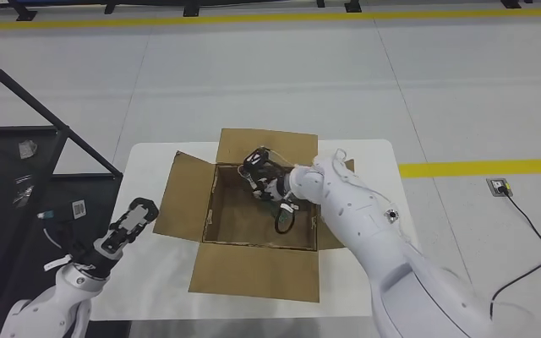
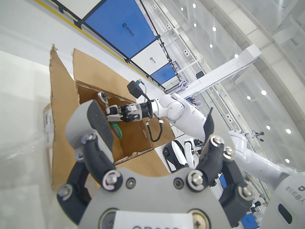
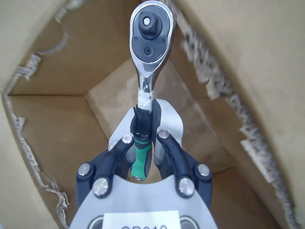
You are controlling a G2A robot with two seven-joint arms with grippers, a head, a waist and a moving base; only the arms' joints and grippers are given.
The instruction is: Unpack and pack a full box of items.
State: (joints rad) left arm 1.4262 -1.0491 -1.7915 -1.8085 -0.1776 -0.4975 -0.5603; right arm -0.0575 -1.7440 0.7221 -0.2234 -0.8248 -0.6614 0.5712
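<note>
Clamped firmly in the right end effector (image 3: 145,117), just behind the chrome head: a ratchet wrench with a green-and-black rubber handle (image 3: 145,82), within the walls of the open brown cardboard box (image 1: 241,221) on the white surface (image 1: 372,160). Beside the box, over the surface, fingers spread wide with nothing between them: the left end effector (image 2: 152,120).

Likely trouble: with so narrow a grip on the neck, a swivel or slip of the heavy tool; a snag of head or handle on the ragged torn box edges; a knock against a wall, shifting the box.

From the right wrist: exact grip point, white wrap on the neck, square drive. From the left wrist: green handle end jutting past the fingers. From the top: splayed flaps, both arms' places.
</note>
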